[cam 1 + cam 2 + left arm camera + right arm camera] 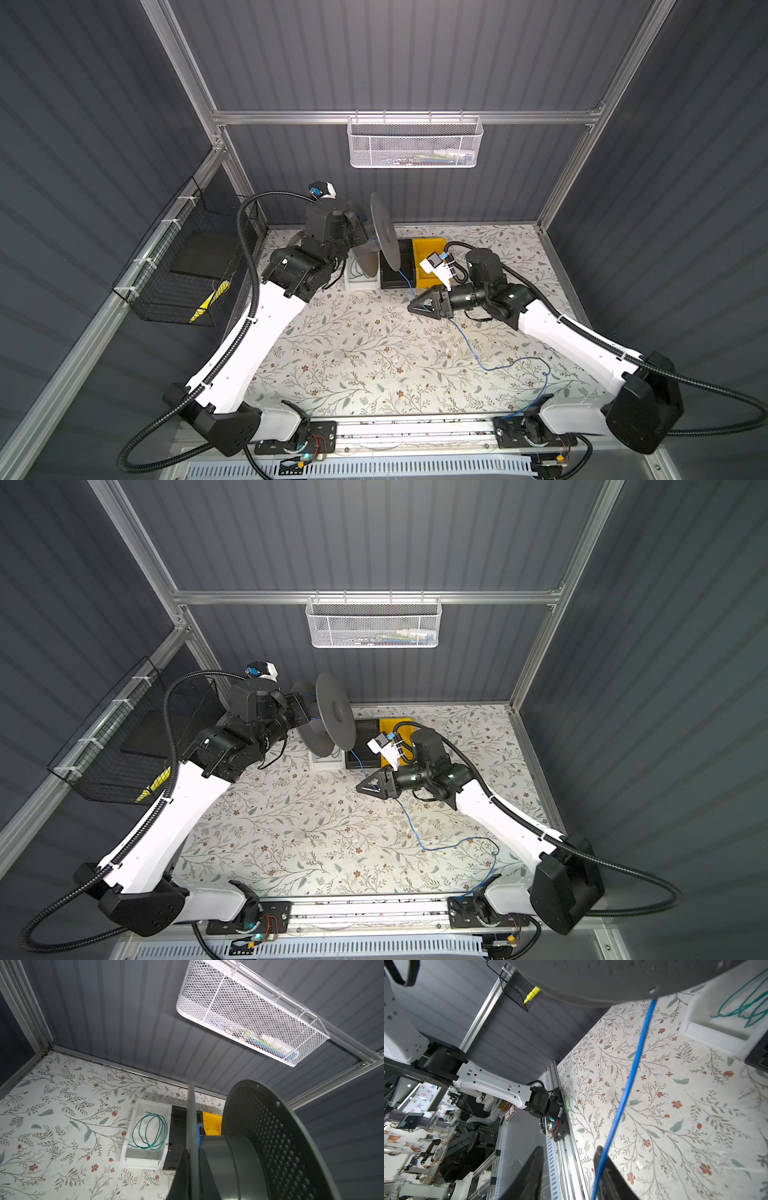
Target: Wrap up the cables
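Blue wire (631, 1076) runs past one of the right gripper's (569, 1150) spread fingers (610, 1169), nothing pinching it (so probably zero tension). It climbs to the gray spool (384, 232), clamped in midair by the left gripper (301, 708). The rest sprawls over the floral table (353, 345). My worry: loose turns spring off, or the tail snags at the right arm's base (528, 424).
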You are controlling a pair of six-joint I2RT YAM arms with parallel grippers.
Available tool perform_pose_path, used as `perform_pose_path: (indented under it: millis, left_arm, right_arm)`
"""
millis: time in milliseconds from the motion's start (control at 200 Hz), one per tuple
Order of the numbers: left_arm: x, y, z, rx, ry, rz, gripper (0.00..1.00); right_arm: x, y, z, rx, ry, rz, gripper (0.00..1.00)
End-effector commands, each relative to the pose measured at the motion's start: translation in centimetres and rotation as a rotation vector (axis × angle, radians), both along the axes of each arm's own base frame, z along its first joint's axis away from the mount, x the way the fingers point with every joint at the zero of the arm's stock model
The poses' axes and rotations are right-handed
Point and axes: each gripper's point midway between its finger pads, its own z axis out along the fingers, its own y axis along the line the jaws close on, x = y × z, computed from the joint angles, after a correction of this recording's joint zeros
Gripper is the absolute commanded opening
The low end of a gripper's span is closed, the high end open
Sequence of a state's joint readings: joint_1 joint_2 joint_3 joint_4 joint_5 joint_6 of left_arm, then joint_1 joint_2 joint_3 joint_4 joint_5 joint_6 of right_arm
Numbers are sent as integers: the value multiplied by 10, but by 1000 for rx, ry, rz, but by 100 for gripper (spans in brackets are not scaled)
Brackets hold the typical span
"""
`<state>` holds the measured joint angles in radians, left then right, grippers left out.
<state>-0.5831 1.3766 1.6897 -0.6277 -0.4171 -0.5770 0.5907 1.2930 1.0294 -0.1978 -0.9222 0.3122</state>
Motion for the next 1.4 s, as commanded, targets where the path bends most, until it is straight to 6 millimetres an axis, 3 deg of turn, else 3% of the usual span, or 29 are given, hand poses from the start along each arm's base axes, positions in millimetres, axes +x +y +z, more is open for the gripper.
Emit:
perform_pose_path:
  millis: [0,265,360,420,540,715,870,1015,1130,1261,1336,1396]
  left_arm:
    - [6,14,31,16,-99,63,0]
    - [12,15,25,53,-97,85,0]
    - [19,15,17,100,-80,96,0]
    - [26,11,7,142,-59,87,0]
    - [36,0,-17,208,-10,43,0]
    - [44,-33,-53,326,87,-134,0]
    - [24,-72,-71,380,79,-375,0]
    - [-3,-97,-77,428,72,-535,0]
    - [-25,-109,-83,461,81,-652,0]
    - [-50,-115,-90,468,89,-749,0]
    - [-61,-115,-84,441,59,-780,0]
    - [-70,-114,-73,409,21,-804,0]
  right_arm:
    - [-20,-15,-3,-65,5,22,37]
    - [-48,-20,12,-41,93,99,1]
    - [-59,-16,30,-57,81,144,0]
    - [-64,-14,50,-57,41,164,0]
    - [-72,-14,109,18,-60,201,0]
    - [-79,-13,188,167,-197,248,0]
    - [-44,-11,226,254,-235,169,0]
    - [-14,-7,245,310,-232,149,0]
    - [6,-8,245,260,-238,119,0]
    - [31,-22,249,236,-273,43,0]
    - [50,-33,241,212,-273,-12,0]
    - [68,-42,223,158,-268,-71,0]
